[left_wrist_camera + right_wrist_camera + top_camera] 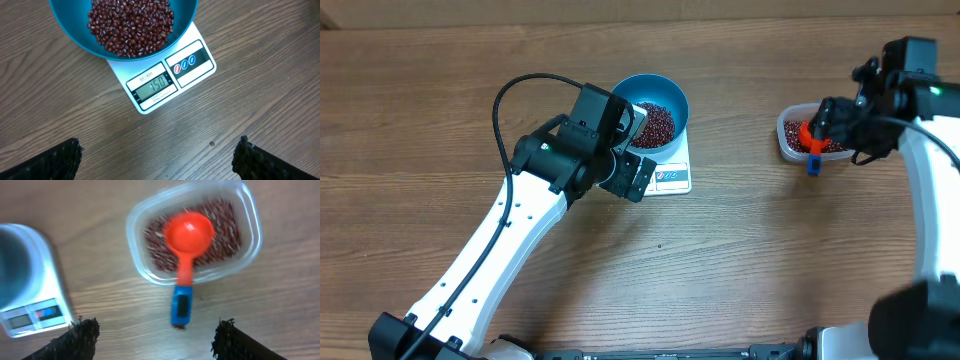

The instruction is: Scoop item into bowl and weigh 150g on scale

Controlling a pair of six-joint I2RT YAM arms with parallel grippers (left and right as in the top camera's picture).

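The blue bowl [655,118] [75,25] sits on the white scale [672,172] [192,62] and holds a heap of red-brown beans [131,25]. The scale's display [156,85] reads 150. My left gripper [160,155] [632,176] hovers open over bare wood in front of the scale, nothing between its fingers. My right gripper [156,335] [823,125] is open above a clear tub [250,230] [790,140] of beans. An orange scoop [189,230] [808,135] with a blue handle [181,307] rests in the tub, handle over the rim, not held.
One stray bean [212,144] lies on the wooden table near my left fingers. The scale [35,300] and the bowl's edge [12,265] show at the left of the right wrist view. The left arm's black cable [505,100] loops over the table.
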